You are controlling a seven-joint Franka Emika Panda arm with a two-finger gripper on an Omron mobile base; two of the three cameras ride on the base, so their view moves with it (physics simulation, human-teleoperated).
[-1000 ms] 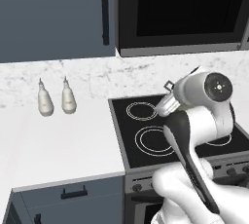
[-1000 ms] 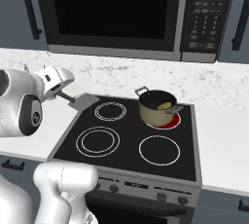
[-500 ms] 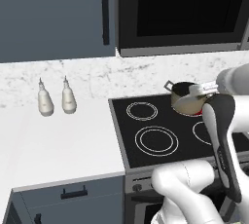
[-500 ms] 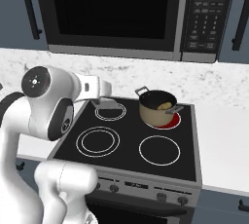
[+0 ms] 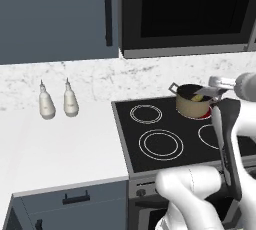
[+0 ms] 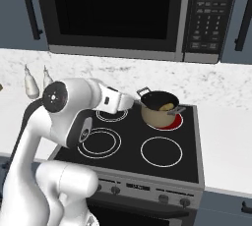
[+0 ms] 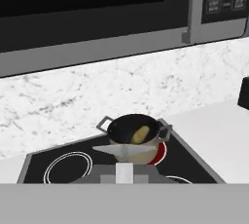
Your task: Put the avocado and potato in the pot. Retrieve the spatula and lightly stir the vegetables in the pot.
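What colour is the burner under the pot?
Red under the pot, seen best in the right base view: burner.

No legible text; microwave keypad (image 6: 210, 17) markings too blurred.

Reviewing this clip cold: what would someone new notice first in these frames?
The tan pot on the stove's back right burner, which glows red beneath it, draws the eye, with the yellow potato lying inside. The white arm reaches toward it, its gripper shut on the spatula, whose pale blade points at the pot. Off to the left, two white bottles stand on the counter against the marble backsplash.
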